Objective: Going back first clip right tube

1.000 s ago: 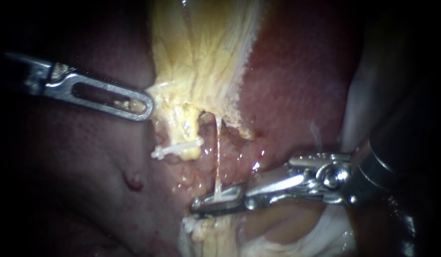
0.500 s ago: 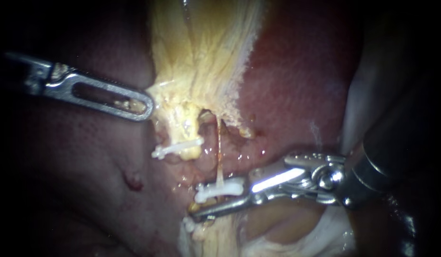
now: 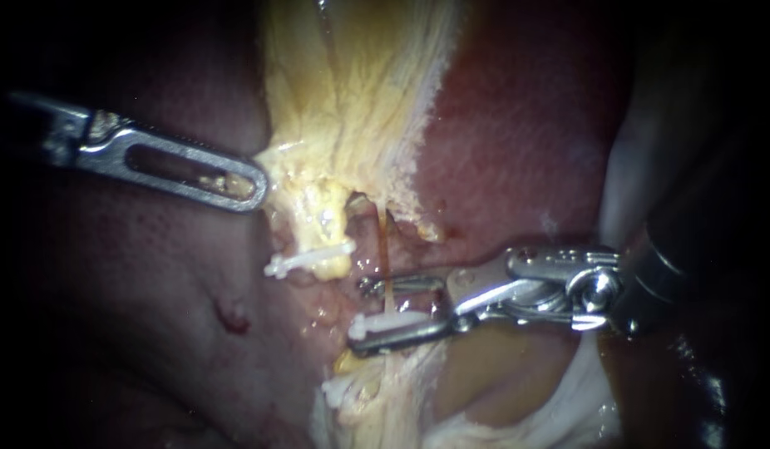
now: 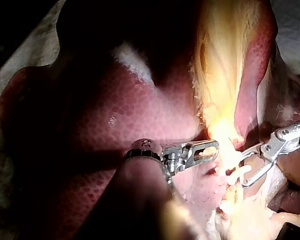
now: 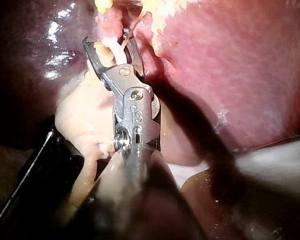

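My right instrument (image 3: 360, 313), of slim bright steel, holds its jaws parted astride the thin pale tube (image 3: 384, 245), a small white plastic clip (image 3: 392, 322) lying against the lower jaw.

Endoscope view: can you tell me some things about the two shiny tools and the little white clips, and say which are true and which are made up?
1. The right tool has its jaws shut tight. False: a gap shows between them, so they are open.
2. A white clip sits across the thin right tube, between the right tool's jaws. True.
3. The left tube has no clip on it. False: a second white clip crosses it.
4. The left tool grips the edge of the yellow tissue. True.
5. The two tools touch each other. False: they are well apart.
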You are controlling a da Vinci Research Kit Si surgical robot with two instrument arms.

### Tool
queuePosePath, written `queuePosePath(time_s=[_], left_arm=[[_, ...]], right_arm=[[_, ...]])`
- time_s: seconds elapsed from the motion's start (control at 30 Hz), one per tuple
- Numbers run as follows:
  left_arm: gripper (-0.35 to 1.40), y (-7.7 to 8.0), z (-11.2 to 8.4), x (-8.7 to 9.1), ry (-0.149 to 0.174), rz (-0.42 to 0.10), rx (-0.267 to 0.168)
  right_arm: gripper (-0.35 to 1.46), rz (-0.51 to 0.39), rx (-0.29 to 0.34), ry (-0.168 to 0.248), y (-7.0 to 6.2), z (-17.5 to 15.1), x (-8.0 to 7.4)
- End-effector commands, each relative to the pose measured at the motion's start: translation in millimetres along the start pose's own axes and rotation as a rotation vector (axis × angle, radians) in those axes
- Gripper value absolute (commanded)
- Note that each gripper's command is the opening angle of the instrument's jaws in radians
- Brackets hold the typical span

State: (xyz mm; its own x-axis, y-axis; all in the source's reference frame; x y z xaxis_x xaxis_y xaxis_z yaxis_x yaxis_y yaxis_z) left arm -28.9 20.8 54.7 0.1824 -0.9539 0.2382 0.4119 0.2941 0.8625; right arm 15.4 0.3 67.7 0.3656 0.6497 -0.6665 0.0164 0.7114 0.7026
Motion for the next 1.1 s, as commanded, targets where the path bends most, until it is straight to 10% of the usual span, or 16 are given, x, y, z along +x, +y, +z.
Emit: queuePosePath(time_s=[0.03,0.4,1.1], left_arm=[[-0.35,0.0,0.0,0.0,0.000,0.000,0.000],[-0.35,0.1,0.0,0.0,0.000,0.000,0.000],[-0.35,0.7,1.8,1.2,-0.007,0.007,-0.010]], right_arm=[[0.50,-0.025,-0.002,0.000,0.0,-0.3,0.1],[0.50,-0.228,-0.031,0.002,0.5,-6.9,1.0],[0.50,-0.249,-0.047,0.002,0.9,-12.8,2.7]])
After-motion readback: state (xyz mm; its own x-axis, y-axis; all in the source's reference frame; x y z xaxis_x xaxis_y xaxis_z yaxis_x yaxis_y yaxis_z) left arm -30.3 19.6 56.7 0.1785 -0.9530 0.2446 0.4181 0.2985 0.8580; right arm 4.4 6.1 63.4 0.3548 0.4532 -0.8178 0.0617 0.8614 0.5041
